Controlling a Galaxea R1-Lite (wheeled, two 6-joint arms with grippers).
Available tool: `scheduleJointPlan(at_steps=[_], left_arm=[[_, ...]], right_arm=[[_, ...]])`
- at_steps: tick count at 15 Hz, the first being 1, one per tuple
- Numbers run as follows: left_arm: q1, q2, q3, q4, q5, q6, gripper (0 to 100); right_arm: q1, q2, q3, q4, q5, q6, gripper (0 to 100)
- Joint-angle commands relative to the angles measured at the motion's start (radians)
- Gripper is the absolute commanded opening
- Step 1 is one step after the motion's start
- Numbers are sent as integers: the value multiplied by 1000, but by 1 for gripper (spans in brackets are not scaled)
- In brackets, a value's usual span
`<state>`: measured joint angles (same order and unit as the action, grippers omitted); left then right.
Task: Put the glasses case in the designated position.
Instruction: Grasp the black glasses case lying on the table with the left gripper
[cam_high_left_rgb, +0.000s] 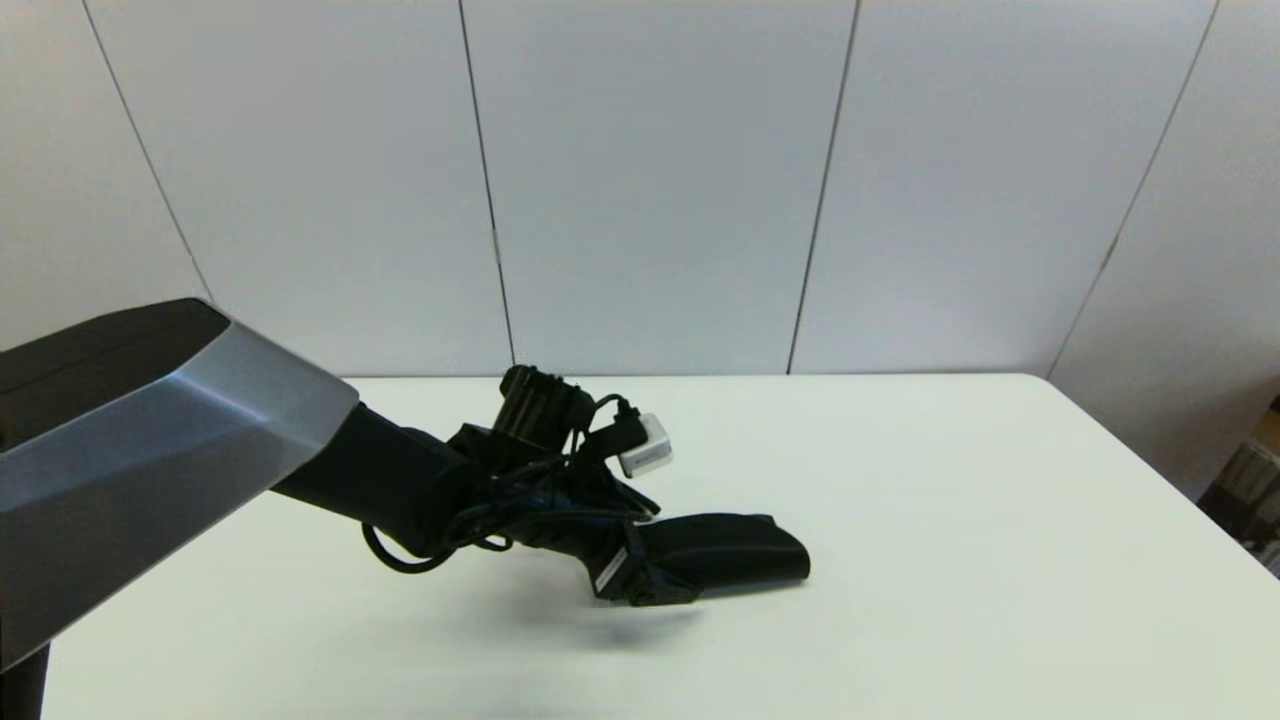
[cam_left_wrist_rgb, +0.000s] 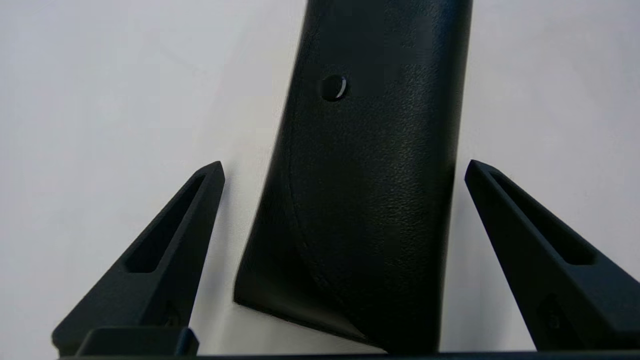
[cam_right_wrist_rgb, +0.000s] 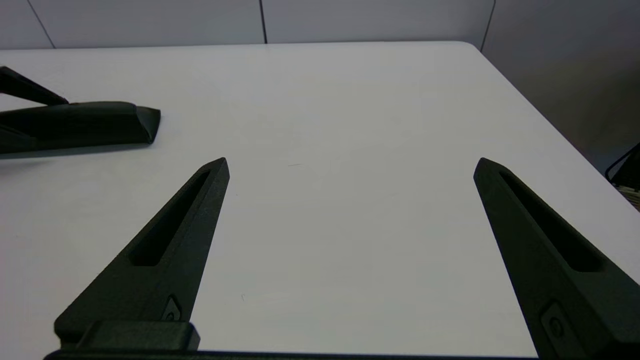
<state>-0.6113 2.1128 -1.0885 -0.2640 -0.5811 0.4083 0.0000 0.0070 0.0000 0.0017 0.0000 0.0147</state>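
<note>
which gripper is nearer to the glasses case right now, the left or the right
Left. The left gripper is open, its fingers on either side of the glasses case on the table. The right gripper is open too, farther off over bare table.

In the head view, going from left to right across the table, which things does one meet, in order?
Left arm's grey and black housing → left pincer, open around one end of the glasses case → glasses case → bare white table.

no readable text — labels or numbers — anywhere.
</note>
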Motion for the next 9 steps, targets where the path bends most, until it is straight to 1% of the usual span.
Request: scheduleJointPlan(at_steps=[1, 9], left_arm=[[-4, 3, 2, -14, -6, 1, 100], [-12, -4, 4, -15, -3, 1, 100]], right_arm=[[0, -7, 0, 0, 0, -1, 100], [0, -7, 0, 0, 0, -1, 100]])
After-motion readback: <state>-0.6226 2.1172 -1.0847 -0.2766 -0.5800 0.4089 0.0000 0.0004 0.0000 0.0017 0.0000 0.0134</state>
